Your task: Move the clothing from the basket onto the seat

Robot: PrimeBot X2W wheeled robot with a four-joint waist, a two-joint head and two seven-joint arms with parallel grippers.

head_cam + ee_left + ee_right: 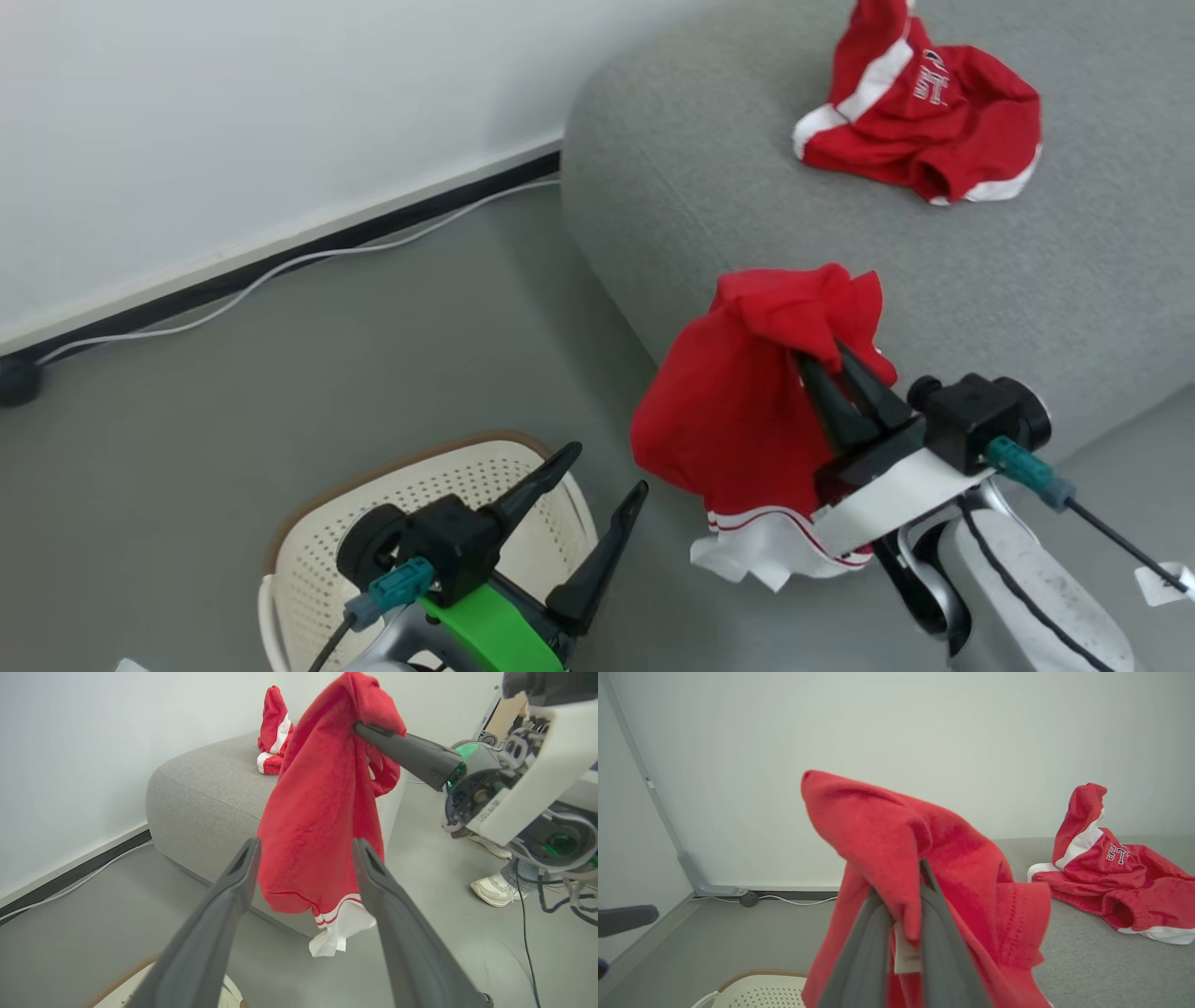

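My right gripper (822, 355) is shut on a red garment (738, 411) with white stripes and white trim. The garment hangs over the floor just in front of the grey seat (709, 187), and a small white label shows between the fingers (882, 933). A second piece of red clothing (924, 112) lies crumpled on the seat, farther back. My left gripper (607, 469) stands open above the cream basket (308, 560), holding nothing. From the left wrist, the hanging garment (317, 812) sits beyond my open fingers (233, 882).
The basket stands on grey floor close to the seat's corner. A white cable (308, 257) runs along the dark baseboard of the white wall. A person's white shoes (495, 889) are on the floor to the right, beyond my right arm.
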